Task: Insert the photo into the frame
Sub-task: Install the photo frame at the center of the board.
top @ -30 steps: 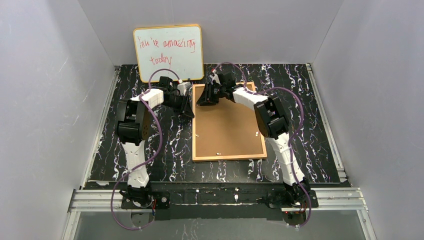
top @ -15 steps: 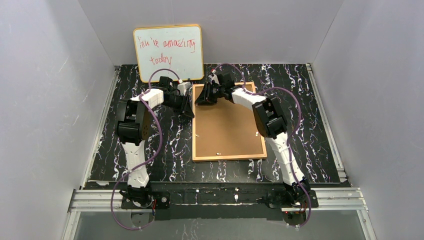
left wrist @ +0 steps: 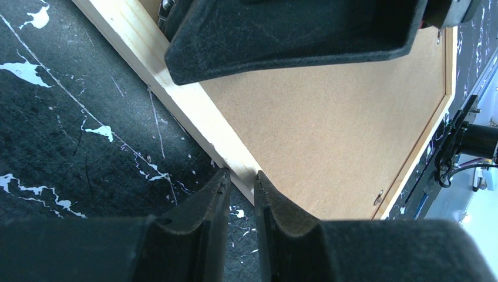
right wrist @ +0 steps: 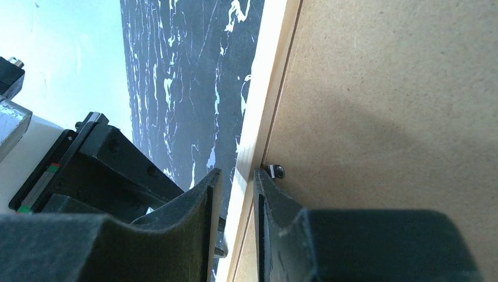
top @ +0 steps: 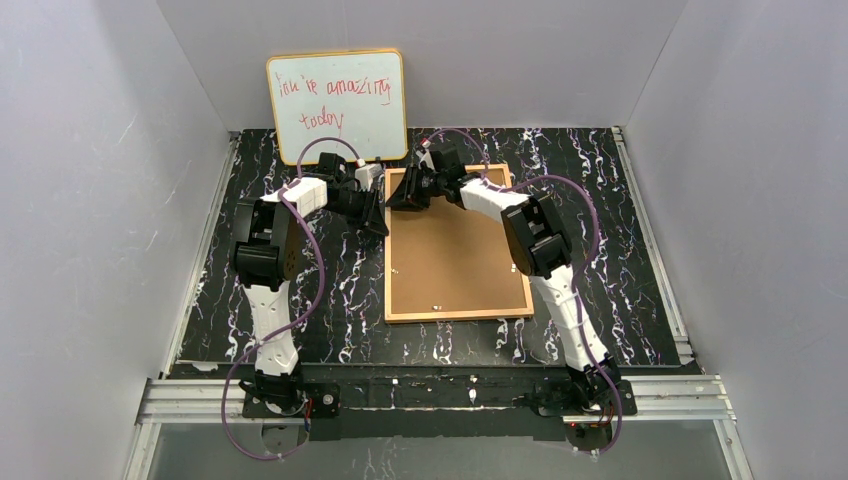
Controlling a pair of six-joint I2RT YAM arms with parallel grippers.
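The frame (top: pixel 455 255) lies face down on the black marbled table, brown fibreboard back up. The photo is not in view. My left gripper (top: pixel 377 216) is at the frame's left rail near the far left corner. In the left wrist view its fingers (left wrist: pixel 239 179) are closed on the pale rail (left wrist: pixel 176 100). My right gripper (top: pixel 402 194) is over the far left corner. In the right wrist view its jaws (right wrist: pixel 236 175) stand narrowly apart astride the rail (right wrist: pixel 267 88), with a sliver of gap on the outer side. One fingertip (right wrist: pixel 261 179) is beside a small metal clip (right wrist: pixel 275 171).
A yellow-rimmed whiteboard (top: pixel 337 105) with red handwriting leans on the back wall, just behind the left gripper. Small metal clips (top: pixel 437 307) sit along the frame's back. Grey walls close in the table on three sides.
My right gripper has shifted slightly left along the frame's far edge, toward the corner. The left arm and the frame have not moved.
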